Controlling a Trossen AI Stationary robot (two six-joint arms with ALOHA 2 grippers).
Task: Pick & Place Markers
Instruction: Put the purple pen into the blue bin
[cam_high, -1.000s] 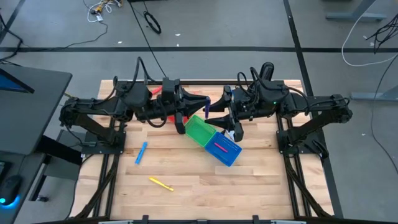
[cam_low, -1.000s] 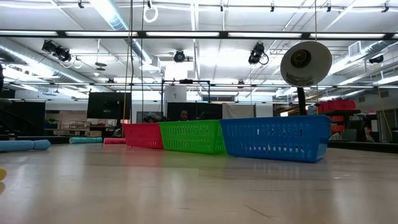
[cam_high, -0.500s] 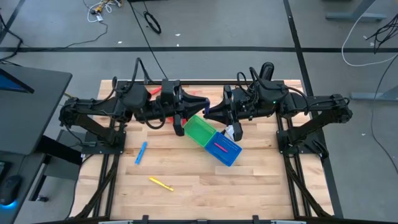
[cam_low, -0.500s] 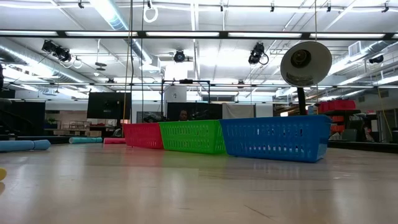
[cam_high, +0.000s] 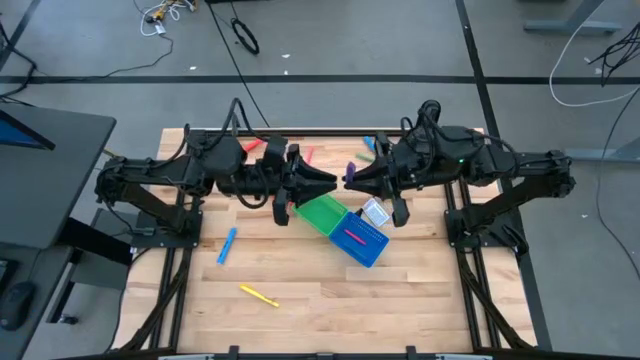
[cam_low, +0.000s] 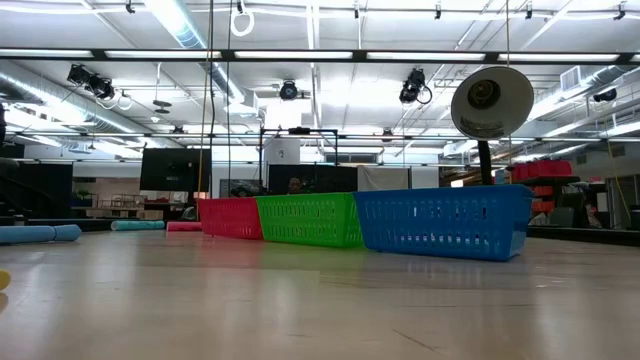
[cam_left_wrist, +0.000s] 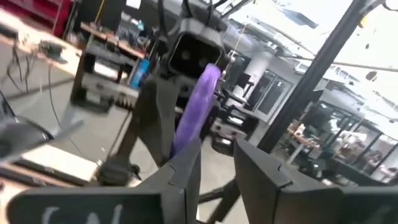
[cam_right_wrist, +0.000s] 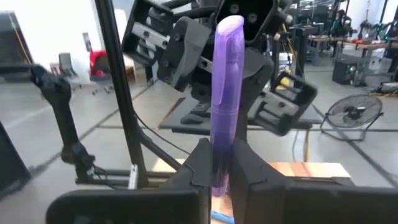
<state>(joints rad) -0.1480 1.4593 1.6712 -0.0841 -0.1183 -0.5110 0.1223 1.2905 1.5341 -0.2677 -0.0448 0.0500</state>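
Right wrist view: the right gripper is seen pressed together on a purple marker, which stands up between the two dark fingers, its lower end showing between them. Behind the marker the left arm's wrist is faced head on and is partly blocked by the marker itself.

In the left wrist view the left gripper is shown with its fingers spread and a clear gap between them; nothing is held. The purple marker is seen beyond its fingertips, carried by the opposite arm, with the lower end cut off behind a finger.

From the high view both grippers are met tip to tip above the far half of the table, the left gripper and right gripper just apart, with the purple marker barely made out between them as a small spot. Just below them a green bin and a blue bin lie touching in a slanted row; a pink marker rests in the blue one. A red bin is seen in the low view but is mostly covered by the left arm from above. A blue marker and a yellow marker lie on the wood, well apart from the bins. More markers near the far edge are partly hidden by the arms.
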